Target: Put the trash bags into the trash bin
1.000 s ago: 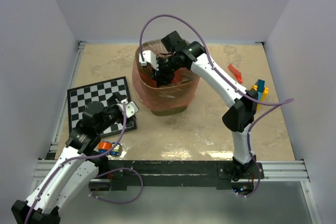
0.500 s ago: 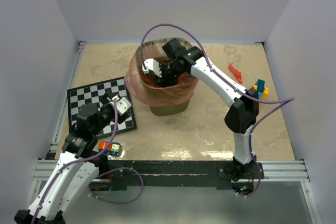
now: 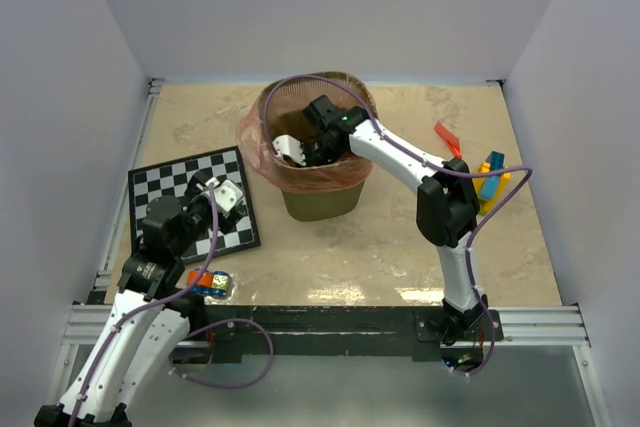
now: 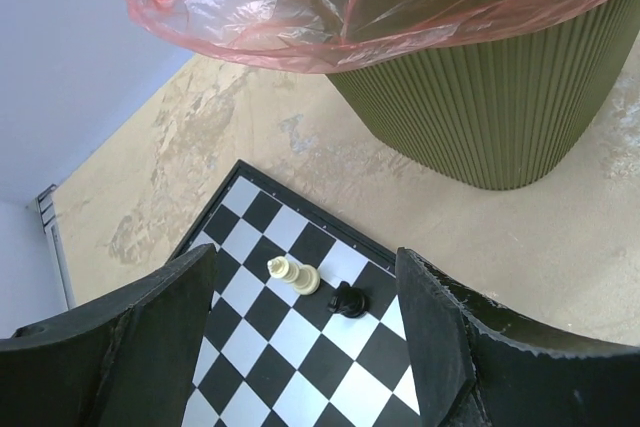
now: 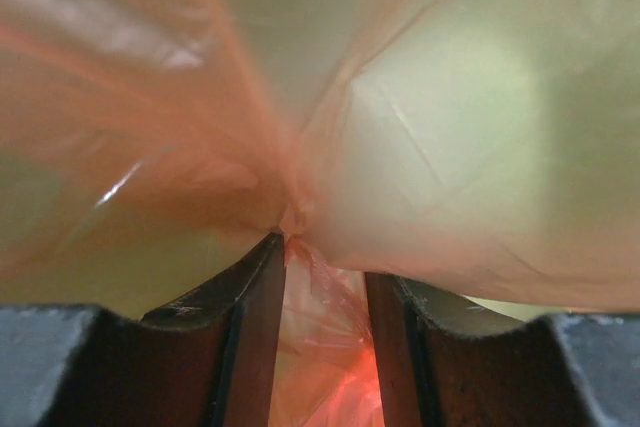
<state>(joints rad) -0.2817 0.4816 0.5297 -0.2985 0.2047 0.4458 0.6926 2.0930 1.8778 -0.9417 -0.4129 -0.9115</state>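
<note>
The olive-green trash bin (image 3: 318,204) stands mid-table with a red-pink trash bag (image 3: 262,152) spread over its rim and hanging inside. My right gripper (image 3: 300,152) reaches down into the bin's mouth. In the right wrist view its fingers (image 5: 250,297) are part open, with film (image 5: 325,347) between them, and stretched film fills the view ahead. A second trash bag, a small flat red strip (image 3: 447,137), lies on the table to the right. My left gripper (image 3: 228,190) hovers open over the chessboard, left of the bin (image 4: 490,97), with nothing between its fingers.
A chessboard (image 3: 170,182) lies left of the bin, carrying a white piece (image 4: 296,275) and a black piece (image 4: 346,299). Yellow and blue toy blocks (image 3: 492,172) sit at the right edge. An orange-and-blue object (image 3: 208,283) rests by the left arm. Walls close three sides.
My right gripper has sunk deeper into the bin, dragging film down, and its jaws have narrowed. The bag's edge has spread wider round the rim. The left arm has pulled back slightly.
</note>
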